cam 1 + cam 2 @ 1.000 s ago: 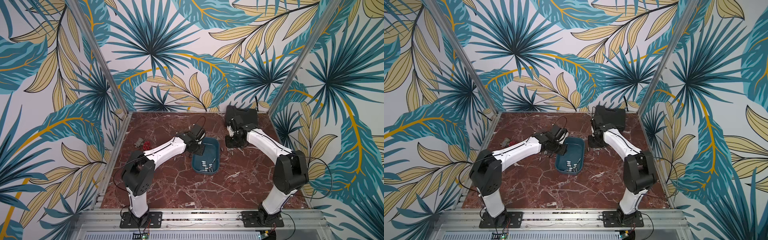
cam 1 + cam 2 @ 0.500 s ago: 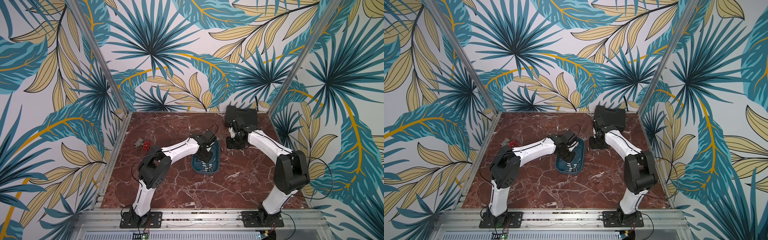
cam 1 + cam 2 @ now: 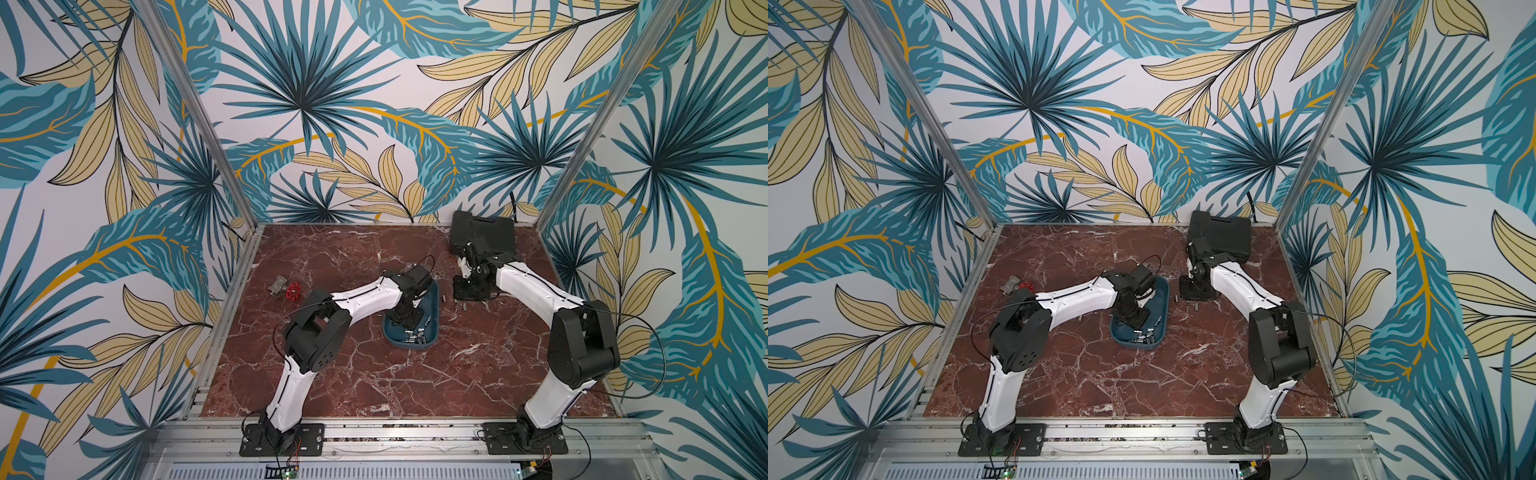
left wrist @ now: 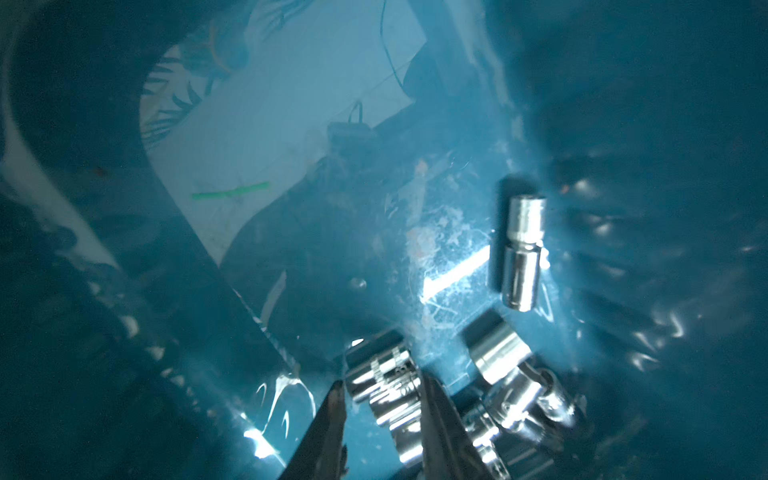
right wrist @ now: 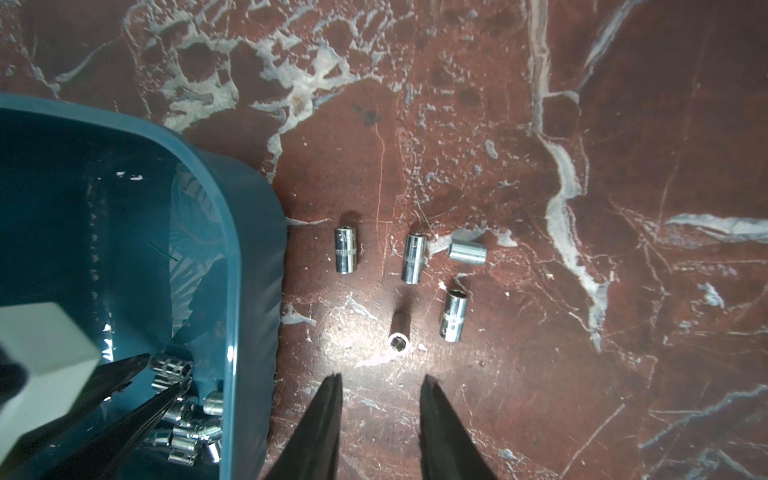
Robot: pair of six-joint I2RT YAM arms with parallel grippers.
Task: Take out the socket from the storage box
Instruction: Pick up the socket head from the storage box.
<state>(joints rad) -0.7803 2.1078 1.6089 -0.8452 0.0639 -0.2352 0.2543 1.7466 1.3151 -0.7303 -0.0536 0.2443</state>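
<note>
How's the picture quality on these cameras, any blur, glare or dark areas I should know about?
Left wrist view: dim, blue-tinted inside the storage box, glare streaks on its floor, sockets near the left gripper blurred. Right wrist view: bright and sharp, loose sockets crisp on the table. Both top views: evenly lit, sockets tiny.

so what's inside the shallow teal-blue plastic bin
Shiny metal sockets piled at one end, one lone socket apart, and the left gripper, jaws either side of one. Anything beneath the pile is hidden.
</note>
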